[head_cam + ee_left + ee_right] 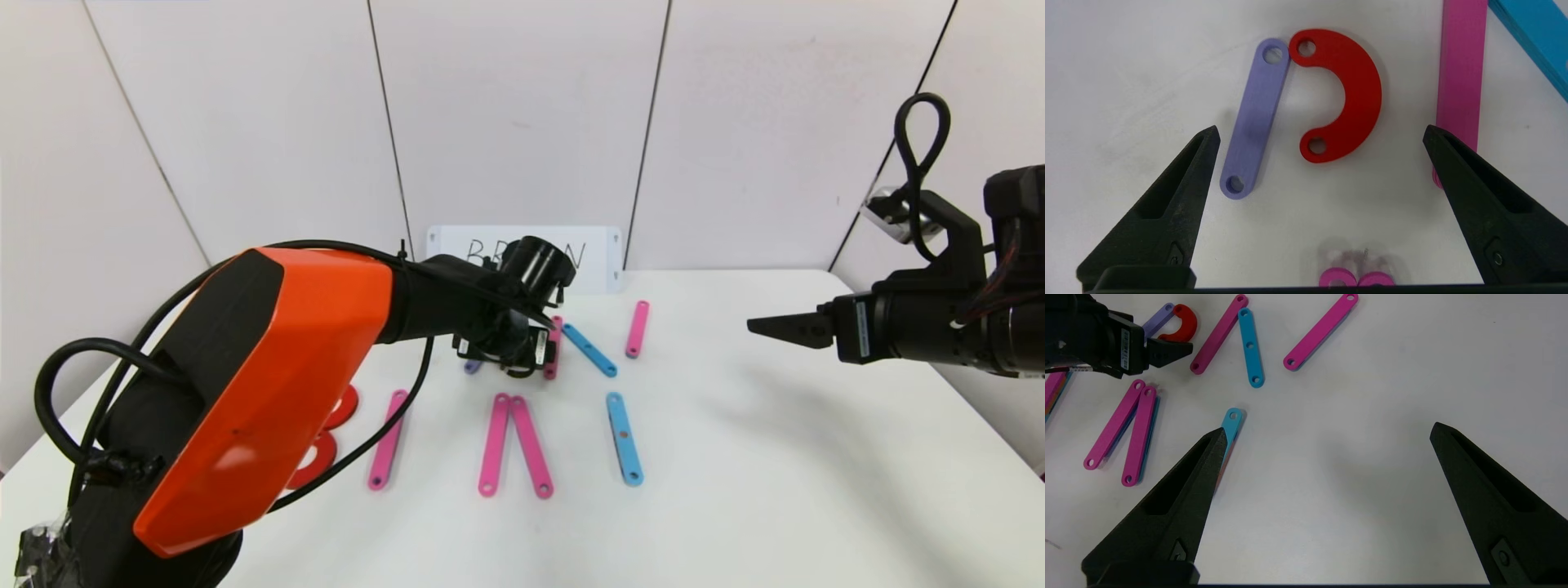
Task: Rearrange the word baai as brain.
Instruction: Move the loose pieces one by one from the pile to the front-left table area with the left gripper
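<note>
- Nearest to me, at the left edge of the white table [735, 490], I see two red arcs [326, 437], mostly hidden behind my left arm, and a pink bar [387, 439] just beside them.
- In the middle of the near row two pink bars [513, 445] touch at their far ends and spread toward me like a narrow tent; to their right lies one blue bar [624, 438], apart from them.
- The right half of the table is bare, so I have much free room there. My right gripper [1327, 433] hangs above this bare part with its fingers wide apart, holding nothing.
- Farther, my left gripper [1321, 130] hovers low over the far row, also spread wide and empty. Between its tips lie a purple bar [1255, 118] and a red half-ring [1349, 92]; their far ends touch, their near ends stay apart.
- Just right of it are a pink strip [554, 347], a slanted blue strip [589, 349] and another pink one [637, 329], standing alone.
- All pieces are flat, smooth plastic with round holes at the ends.
- At the far edge a white card [526, 257] leans against the wall.
</note>
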Robot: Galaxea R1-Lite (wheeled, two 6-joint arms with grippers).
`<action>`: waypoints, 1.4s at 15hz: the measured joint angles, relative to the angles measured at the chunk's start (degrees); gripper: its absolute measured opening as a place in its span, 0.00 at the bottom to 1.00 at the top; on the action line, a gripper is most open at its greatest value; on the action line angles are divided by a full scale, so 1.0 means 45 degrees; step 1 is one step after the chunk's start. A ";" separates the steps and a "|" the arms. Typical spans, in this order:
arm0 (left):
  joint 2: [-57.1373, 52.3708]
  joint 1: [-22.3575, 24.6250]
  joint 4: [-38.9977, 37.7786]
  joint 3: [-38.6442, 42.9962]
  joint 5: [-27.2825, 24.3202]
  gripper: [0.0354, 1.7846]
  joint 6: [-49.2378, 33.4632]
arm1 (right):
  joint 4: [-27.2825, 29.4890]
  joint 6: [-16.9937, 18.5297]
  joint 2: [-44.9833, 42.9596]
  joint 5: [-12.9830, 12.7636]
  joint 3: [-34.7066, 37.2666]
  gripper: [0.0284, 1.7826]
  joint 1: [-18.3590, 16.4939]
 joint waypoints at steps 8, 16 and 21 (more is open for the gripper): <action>0.0182 -0.0135 -0.0230 0.0005 0.0331 0.98 -0.0030 | 0.0005 0.0000 -0.0008 0.0000 0.0024 0.98 0.0000; 0.0349 -0.0119 -0.1409 -0.0019 0.0233 0.98 -0.0325 | 0.0008 0.0000 -0.0019 0.0000 0.0030 0.98 0.0000; 0.0507 -0.0173 -0.1414 -0.0019 0.0268 0.98 -0.0371 | 0.0005 0.0003 -0.0030 0.0000 0.0043 0.98 -0.0019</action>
